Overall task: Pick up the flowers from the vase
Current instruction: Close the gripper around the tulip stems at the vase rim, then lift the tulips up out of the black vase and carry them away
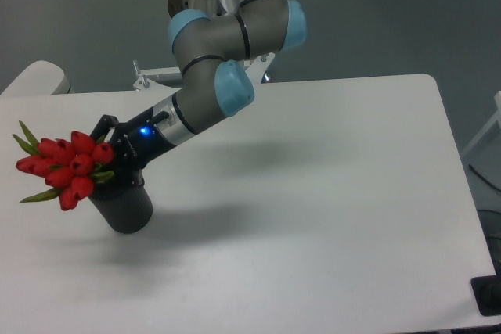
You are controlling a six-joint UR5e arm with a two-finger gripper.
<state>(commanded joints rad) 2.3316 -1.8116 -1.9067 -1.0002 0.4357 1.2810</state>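
Observation:
The flowers (64, 167), a tight bunch of red tulip buds with green leaves, lean out to the left over the table's left part. The buds sit left of and slightly above the mouth of the vase (123, 210), a dark grey cylinder standing upright. My gripper (110, 165) comes down from the upper right at a slant, just above the vase's rim. It is shut on the bunch at the stems, which its black fingers hide. I cannot tell whether the stem ends are still inside the vase.
The white table (313, 193) stretches to the right and front. A metal bracket (149, 77) sits at its back edge behind the arm. A rounded white surface (35, 77) lies at far left, and a black object (488, 295) at the bottom right corner.

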